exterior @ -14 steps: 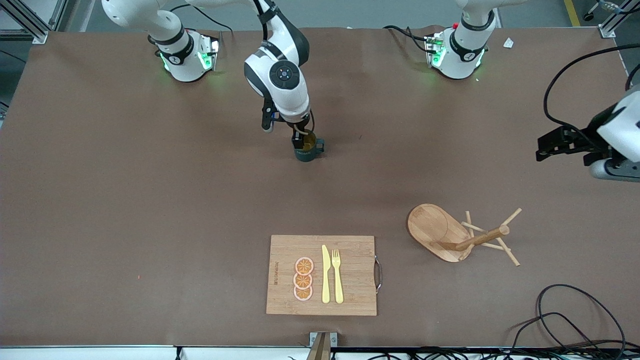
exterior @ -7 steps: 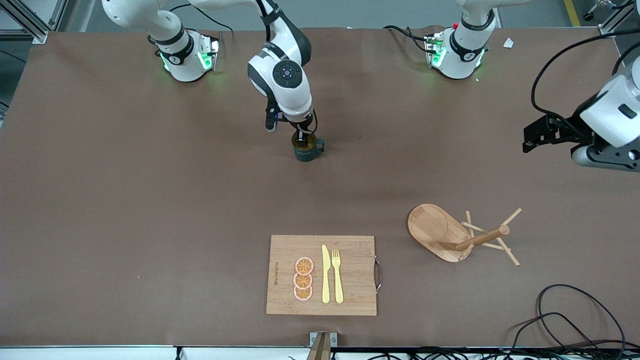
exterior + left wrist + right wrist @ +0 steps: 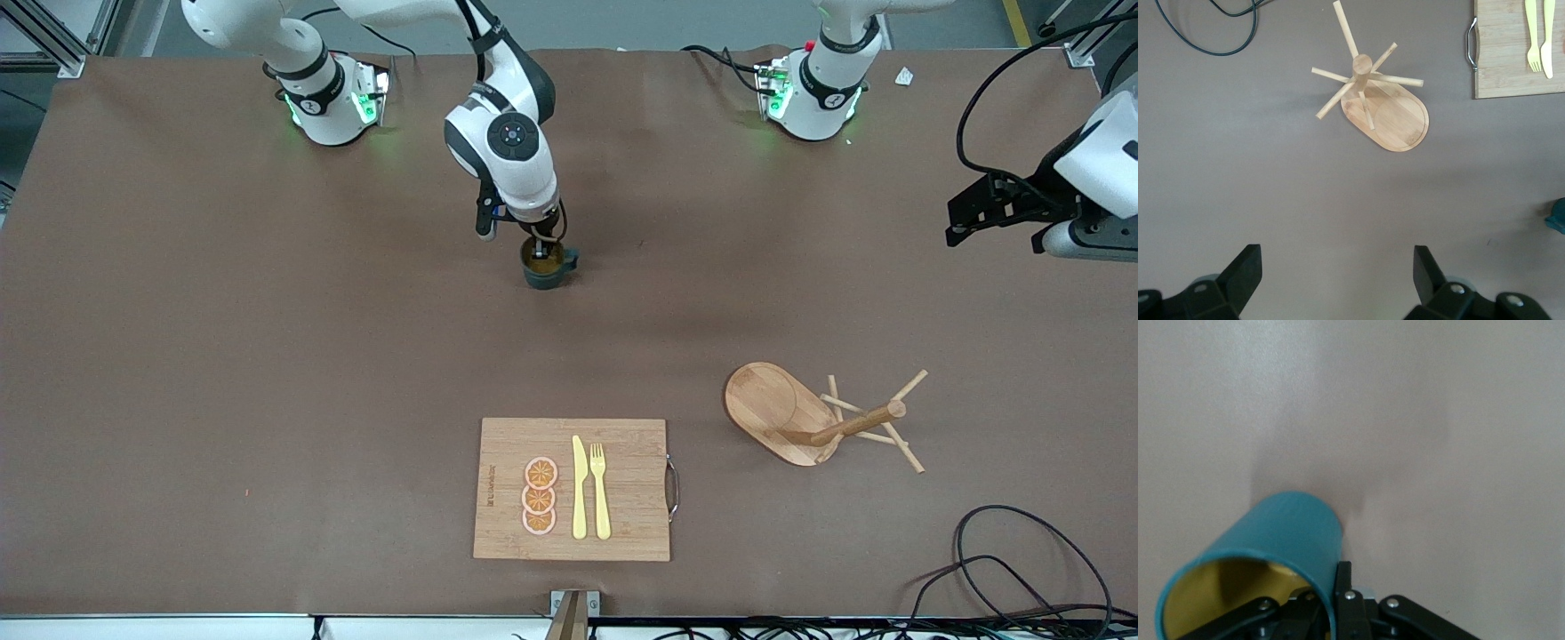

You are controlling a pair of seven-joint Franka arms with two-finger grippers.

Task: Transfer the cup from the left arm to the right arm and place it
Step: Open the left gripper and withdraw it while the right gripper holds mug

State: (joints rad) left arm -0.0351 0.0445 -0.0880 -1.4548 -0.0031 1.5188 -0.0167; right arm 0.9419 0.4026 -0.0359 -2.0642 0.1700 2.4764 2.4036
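Observation:
The cup [image 3: 544, 267] is a small dark teal mug with a mustard-tan inside, upright at the table's middle, toward the robots' bases. My right gripper [image 3: 540, 252] comes down from above and is shut on its rim. In the right wrist view one finger [image 3: 1343, 581] is outside the cup [image 3: 1288, 527] wall and the other is inside. The cup's base touches the table. My left gripper [image 3: 956, 233] is open and empty, up in the air over the left arm's end of the table. Its fingers [image 3: 1245, 273] are wide apart. A sliver of the cup [image 3: 1558, 215] shows at the edge of the left wrist view.
A bamboo cutting board [image 3: 631, 444] with orange slices, a yellow knife and a fork lies near the front edge. A wooden mug tree [image 3: 782, 409] stands upright toward the left arm's end. Black cables [image 3: 1022, 551] lie at the front corner there.
My left gripper has swung and risen toward the bases' side of the table. My right arm has shifted slightly with the cup, which stays at almost the same spot.

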